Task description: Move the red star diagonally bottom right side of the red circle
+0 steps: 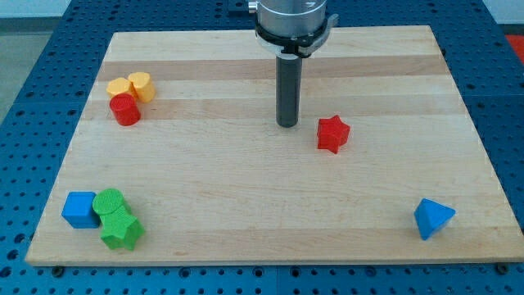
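Note:
The red star (333, 133) lies right of the board's middle. The red circle (125, 109), a short cylinder, stands near the view's upper left, touching two yellow blocks. My tip (287, 124) rests on the board just left of the red star and slightly above it, a small gap apart. The red star is far to the right of the red circle and a little lower.
A yellow heart-like block (119, 87) and a yellow hexagon (141, 85) sit above the red circle. A blue cube (80, 210), green cylinder (109, 201) and green star (121, 230) cluster at bottom left. A blue triangle (432, 217) lies at bottom right. The wooden board (262, 238) lies on a blue perforated table.

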You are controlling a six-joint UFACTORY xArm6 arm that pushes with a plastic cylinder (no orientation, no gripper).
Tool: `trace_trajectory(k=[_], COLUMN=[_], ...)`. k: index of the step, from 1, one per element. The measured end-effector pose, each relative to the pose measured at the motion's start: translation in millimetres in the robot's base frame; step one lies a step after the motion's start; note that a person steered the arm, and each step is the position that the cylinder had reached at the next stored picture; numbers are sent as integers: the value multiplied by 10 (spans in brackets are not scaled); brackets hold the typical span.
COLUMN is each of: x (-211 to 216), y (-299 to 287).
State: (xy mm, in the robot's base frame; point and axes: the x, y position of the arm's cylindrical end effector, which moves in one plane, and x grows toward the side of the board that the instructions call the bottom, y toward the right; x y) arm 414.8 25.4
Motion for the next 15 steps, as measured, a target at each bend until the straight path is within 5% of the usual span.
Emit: trace_trajectory(k=[2, 3, 9, 13, 15], x=[-35, 703, 89, 363, -522], y=[1221, 1157, -596, -167, 209])
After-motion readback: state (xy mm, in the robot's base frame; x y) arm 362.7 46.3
